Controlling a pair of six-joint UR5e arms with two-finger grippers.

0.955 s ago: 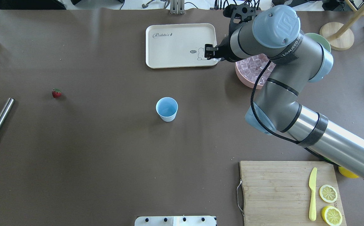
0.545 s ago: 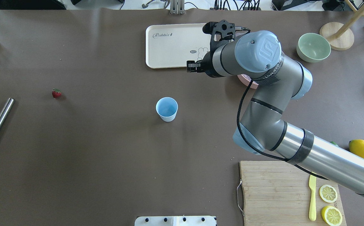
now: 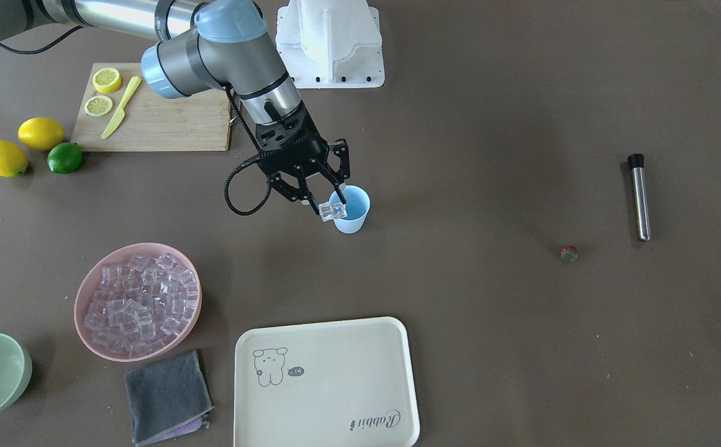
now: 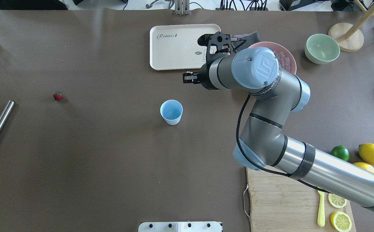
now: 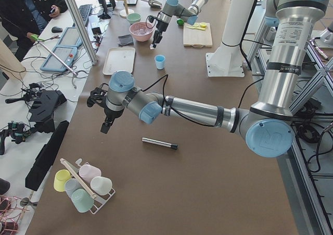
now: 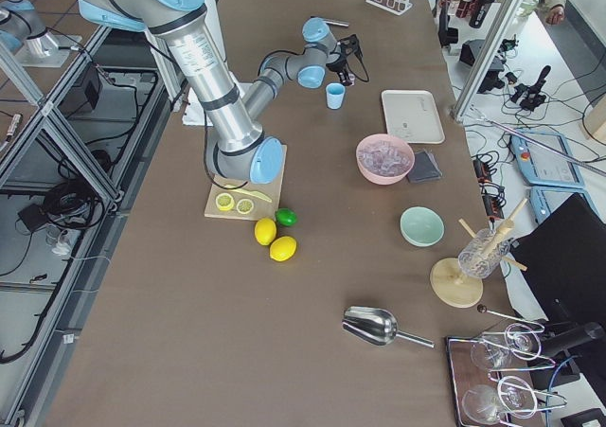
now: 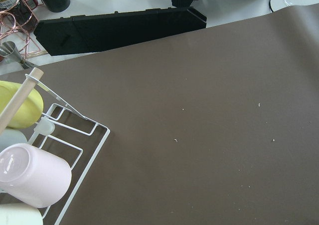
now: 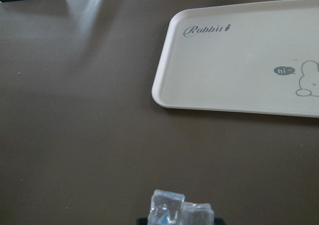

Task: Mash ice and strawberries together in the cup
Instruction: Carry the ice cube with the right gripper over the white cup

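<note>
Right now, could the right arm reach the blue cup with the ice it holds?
Probably yes: the right gripper, shut on ice, hangs near the cup; the cup's mouth is open and nothing stands between them.

In the overhead view the right arm (image 4: 254,69) hides most of the pink bowl (image 4: 290,62) and 1 corner of the cutting board (image 4: 277,199). The right wrist view's bottom edge cuts off the ice (image 8: 174,210) in the right tool (image 3: 326,203). The left tool (image 5: 104,128) shows its jaws wide open.

Glassy clear ice (image 3: 140,298) — matt plastic cup (image 3: 358,218), shiny metal rod (image 3: 639,198) — wooden board (image 3: 161,124).
</note>
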